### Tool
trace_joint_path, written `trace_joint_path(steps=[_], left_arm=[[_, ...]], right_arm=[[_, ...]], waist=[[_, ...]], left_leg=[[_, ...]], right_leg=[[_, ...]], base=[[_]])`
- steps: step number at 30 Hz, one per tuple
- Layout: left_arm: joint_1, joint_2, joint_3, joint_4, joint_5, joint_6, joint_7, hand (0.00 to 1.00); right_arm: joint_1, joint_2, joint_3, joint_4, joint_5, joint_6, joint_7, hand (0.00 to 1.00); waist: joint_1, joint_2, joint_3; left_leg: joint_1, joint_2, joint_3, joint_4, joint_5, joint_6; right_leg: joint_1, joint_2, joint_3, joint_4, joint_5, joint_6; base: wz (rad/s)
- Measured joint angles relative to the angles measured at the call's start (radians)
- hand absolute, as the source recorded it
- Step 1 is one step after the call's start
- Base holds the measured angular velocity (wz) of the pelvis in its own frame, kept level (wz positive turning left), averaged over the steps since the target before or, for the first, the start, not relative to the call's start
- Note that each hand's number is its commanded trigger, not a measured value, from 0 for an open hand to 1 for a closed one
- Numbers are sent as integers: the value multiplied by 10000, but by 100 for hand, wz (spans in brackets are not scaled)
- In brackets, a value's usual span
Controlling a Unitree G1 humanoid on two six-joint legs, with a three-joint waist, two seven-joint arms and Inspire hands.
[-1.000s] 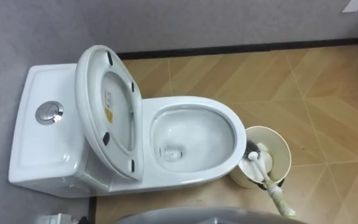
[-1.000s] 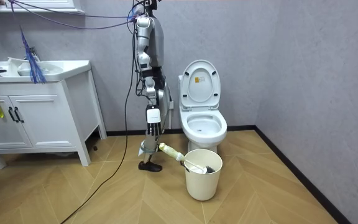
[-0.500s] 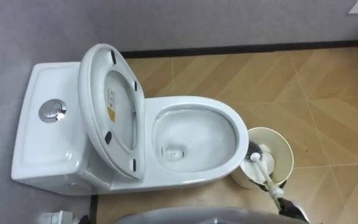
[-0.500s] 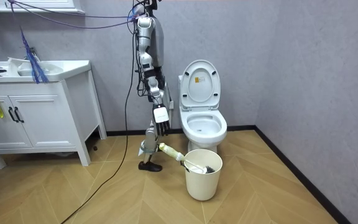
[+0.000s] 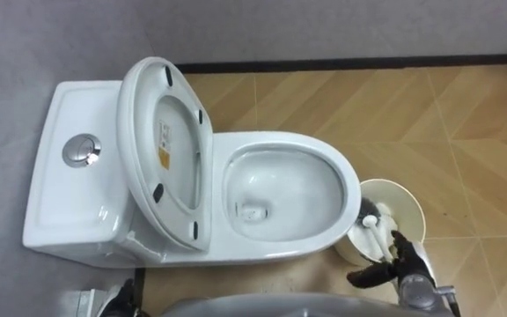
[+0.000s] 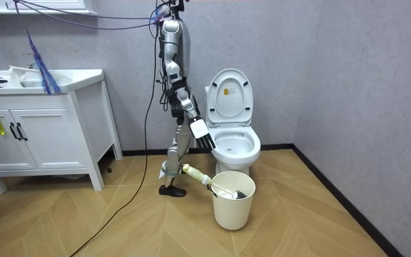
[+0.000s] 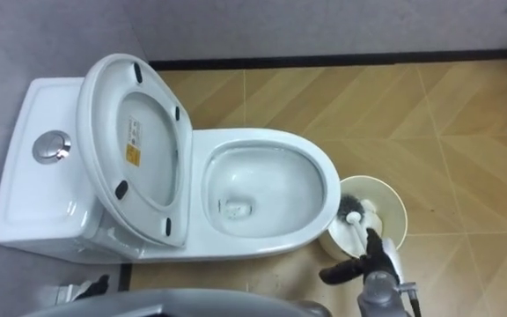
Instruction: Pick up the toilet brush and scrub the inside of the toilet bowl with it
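Observation:
A white toilet (image 5: pixel 284 255) stands with its seat and lid (image 5: pixel 161 150) raised and the bowl open. Right of the bowl sits a cream bucket (image 5: pixel 412 204) that holds the toilet brush (image 5: pixel 372 222), head down, with its pale handle (image 6: pixel 195 173) leaning out toward me. My right hand (image 5: pixel 403 262) hovers open just over that handle at the bucket's near rim, dark fingers spread and holding nothing. In the room view the right hand (image 6: pixel 204 135) hangs in front of the bowl, above the bucket (image 6: pixel 232 207).
I stand beside the toilet, on the room view's left, close to the grey wall. A white vanity cabinet (image 6: pixel 45 132) with a sink stands further to the room view's left. Wooden floor (image 5: pixel 465 123) stretches beyond the bucket.
My right arm has swung up and forward from my side toward the bucket, and the hand has come into the eye view over the brush handle. The camera has shifted slightly.

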Motion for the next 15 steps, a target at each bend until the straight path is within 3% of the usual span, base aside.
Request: trace_joint_path(steps=[8, 15], left_arm=[[-175, 164, 180, -46, -354, -256, 0, 0], [-874, 205, 180, -318, -741, -496, 0, 0]], right_arm=[[-153, -101, -194, -103, 279, -87, -911, 0], [-903, -284, -696, 806, 490, -107, -1498, 0]], waist=[[-8, -116, -54], [-15, 83, -37]], left_leg=[[-344, -60, -227, 128, 5, 4], [-1372, -107, -476, 465, 48, 76]], right_leg=[[-173, -48, -304, 21, 15, 25], [-981, -82, -363, 235, 53, 29]], base=[[9], [11]])
